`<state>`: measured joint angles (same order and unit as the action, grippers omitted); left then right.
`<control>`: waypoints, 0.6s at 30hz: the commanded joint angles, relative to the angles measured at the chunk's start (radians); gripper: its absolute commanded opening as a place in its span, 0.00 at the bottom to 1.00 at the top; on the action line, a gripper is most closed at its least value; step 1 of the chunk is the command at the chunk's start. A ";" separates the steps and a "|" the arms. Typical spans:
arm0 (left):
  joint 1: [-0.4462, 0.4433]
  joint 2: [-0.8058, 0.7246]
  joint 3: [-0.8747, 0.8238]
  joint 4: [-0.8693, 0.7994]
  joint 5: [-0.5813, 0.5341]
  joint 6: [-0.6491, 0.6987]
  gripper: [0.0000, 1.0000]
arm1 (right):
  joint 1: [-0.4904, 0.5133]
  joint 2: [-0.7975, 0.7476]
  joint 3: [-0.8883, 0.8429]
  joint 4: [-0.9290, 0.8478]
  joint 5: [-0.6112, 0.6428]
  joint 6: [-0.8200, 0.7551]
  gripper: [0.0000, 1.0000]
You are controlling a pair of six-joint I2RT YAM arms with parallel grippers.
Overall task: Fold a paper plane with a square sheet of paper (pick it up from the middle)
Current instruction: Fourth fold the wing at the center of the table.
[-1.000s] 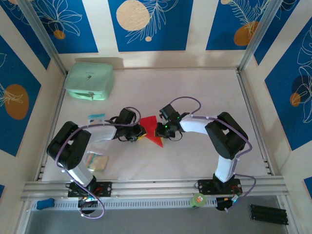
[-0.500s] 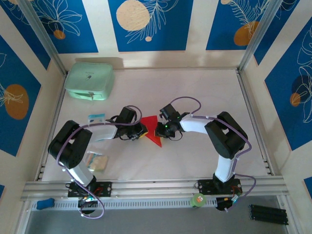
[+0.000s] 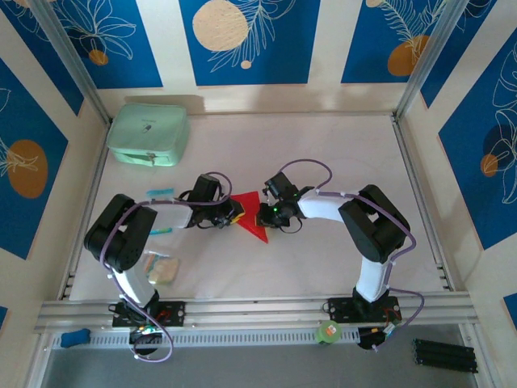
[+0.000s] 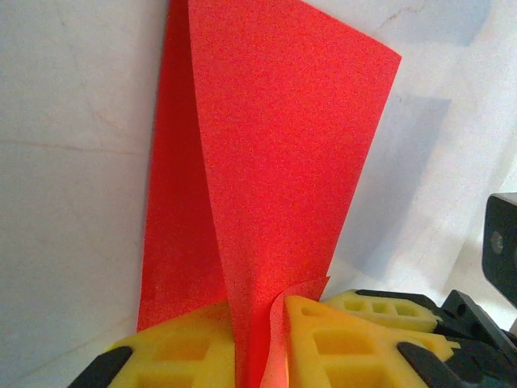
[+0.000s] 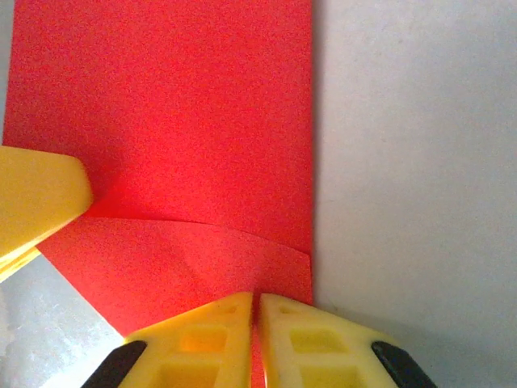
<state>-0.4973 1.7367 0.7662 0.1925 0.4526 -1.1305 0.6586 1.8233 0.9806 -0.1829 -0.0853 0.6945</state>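
The left hand [image 4: 271,343] is pinching the red sheet of paper [image 4: 275,162] between its yellow pads [image 4: 339,323], holding one flap raised off the counter [image 3: 323,162]. The right hand [image 5: 257,323] is clamping the opposite edge, facing it mid-counter. Farther back, a mint-green case [image 3: 149,135] is sitting in the left corner.

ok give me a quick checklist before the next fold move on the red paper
1. Left hand grips the red paper: ok, a raised flap is pinched in it.
2. Right hand grips the paper: ok, closed on one edge.
3. Flap pressed flat: not ok, it stands off the table.
4. Edges lined up for the crease: cannot tell.
5. Mint-green case apart from the paper: ok.
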 commanded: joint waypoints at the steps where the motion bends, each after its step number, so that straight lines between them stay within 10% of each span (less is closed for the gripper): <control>1: 0.011 0.014 -0.009 0.032 0.035 -0.015 0.18 | -0.008 0.046 -0.030 -0.031 0.044 -0.036 0.13; 18: 0.009 -0.059 0.014 -0.089 0.000 -0.050 0.04 | 0.075 -0.203 -0.067 0.089 0.230 -0.350 0.34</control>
<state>-0.4938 1.7050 0.7647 0.1486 0.4648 -1.1637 0.6872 1.6669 0.9386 -0.1207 0.0402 0.4393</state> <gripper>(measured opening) 0.055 0.331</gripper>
